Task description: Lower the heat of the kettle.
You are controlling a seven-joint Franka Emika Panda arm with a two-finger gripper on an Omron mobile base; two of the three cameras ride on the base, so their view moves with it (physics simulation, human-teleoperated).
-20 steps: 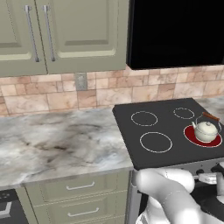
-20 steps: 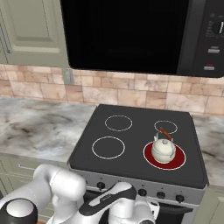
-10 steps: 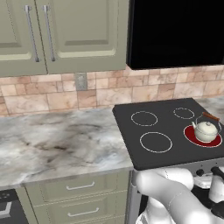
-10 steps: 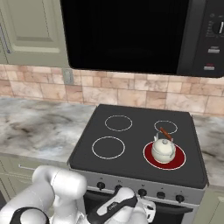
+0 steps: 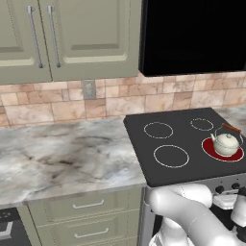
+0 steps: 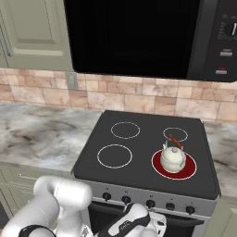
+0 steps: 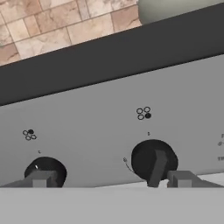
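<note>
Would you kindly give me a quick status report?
End effector open at stove panel, knob between fingertips. Kettle on glowing red burner. Nothing in the way.

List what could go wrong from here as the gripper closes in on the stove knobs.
1. Wrong knob: the hand view shows two dark knobs, one between the fingertips and one at the left finger. Only the burner under the kettle glows red.
2. Misgrip: the knob's bar sits tilted, so the gripper may slip off it.
3. Turning the wrong way would raise the heat.
</note>
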